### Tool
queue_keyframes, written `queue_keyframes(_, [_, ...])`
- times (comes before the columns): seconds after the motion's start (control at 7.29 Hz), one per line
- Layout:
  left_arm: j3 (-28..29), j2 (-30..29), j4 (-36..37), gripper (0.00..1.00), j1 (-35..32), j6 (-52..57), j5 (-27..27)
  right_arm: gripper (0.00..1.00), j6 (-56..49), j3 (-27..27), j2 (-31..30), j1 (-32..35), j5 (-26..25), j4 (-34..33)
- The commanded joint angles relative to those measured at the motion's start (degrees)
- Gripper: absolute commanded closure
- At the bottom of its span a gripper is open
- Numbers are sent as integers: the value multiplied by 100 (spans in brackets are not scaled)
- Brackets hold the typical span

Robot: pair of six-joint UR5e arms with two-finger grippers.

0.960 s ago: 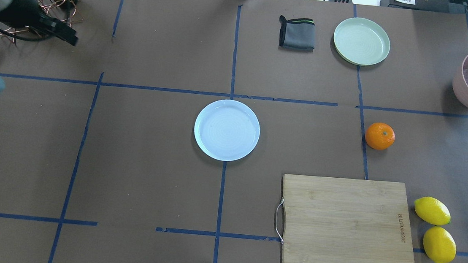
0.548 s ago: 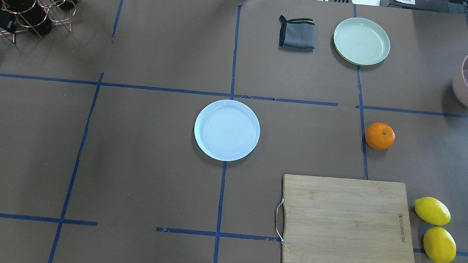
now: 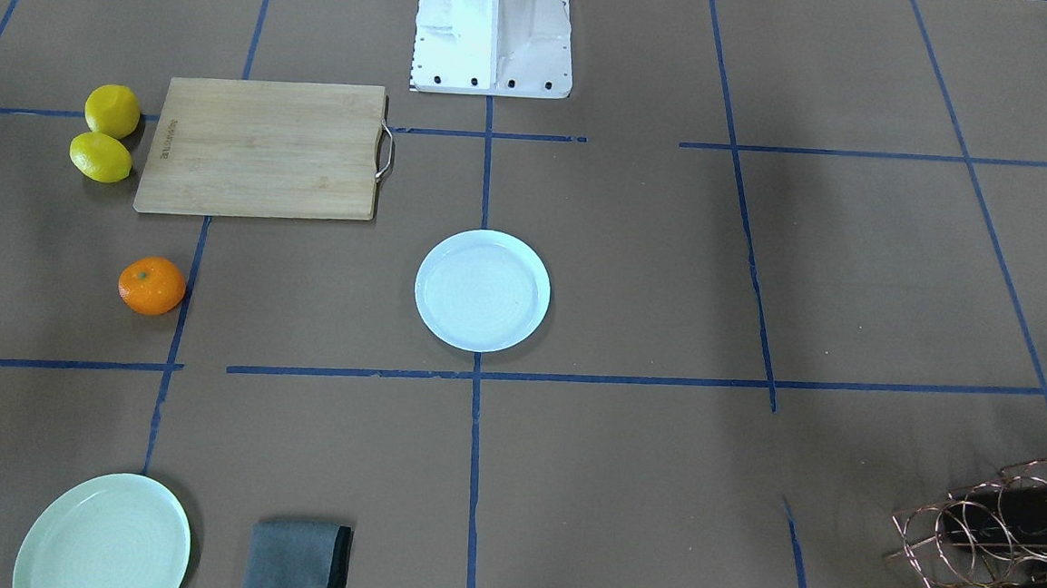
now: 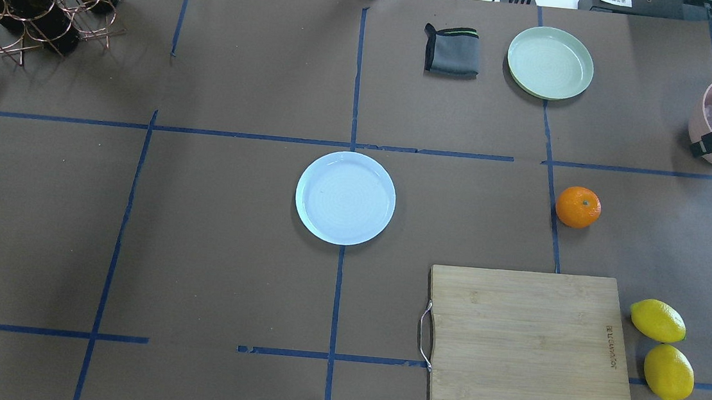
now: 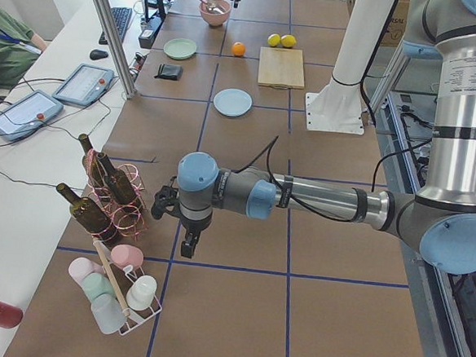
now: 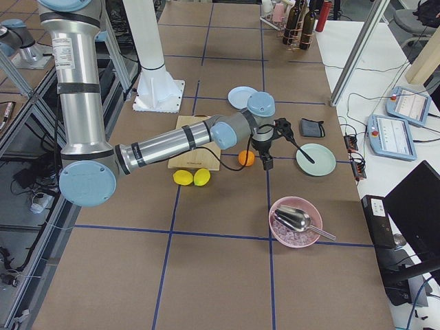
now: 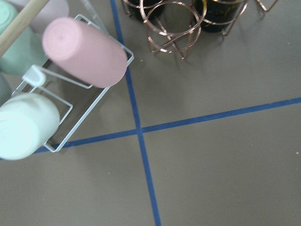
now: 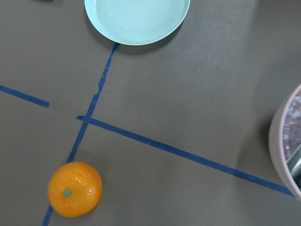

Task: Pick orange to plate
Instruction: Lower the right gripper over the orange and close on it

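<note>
Orange (image 4: pixel 578 207): sits on the brown table paper with its stem spot up, just beside a blue tape line. It lies between the cutting board (image 4: pixel 527 344) and the pale green plate (image 4: pixel 550 63), well apart from the bluish plate (image 4: pixel 345 198).

Handling (judged): light, firm with slight give. The dimpled peel should grip, but a round body may roll. Take it from above, across the widest girth.

Right gripper (image 6: pixel 265 162) hangs near the orange; I cannot tell the finger spacing. Left gripper (image 5: pixel 186 242) is away by the wine rack (image 4: pixel 38 4), spacing likewise unreadable.
</note>
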Motion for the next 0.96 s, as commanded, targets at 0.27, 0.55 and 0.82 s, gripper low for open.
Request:
queue_keyframes(0.27, [-136, 331, 55, 0, -78, -2, -118, 0, 1805, -74, 205, -1465, -1279, 454])
queue_keyframes(0.55, [-128, 323, 55, 0, -70, -2, -127, 0, 2519, -643, 214, -1966, -1666, 1507])
queue_keyframes(0.82, [-128, 323, 55, 0, -79, 7, -136, 0, 2759, -910, 205, -2153, -1792, 2048])
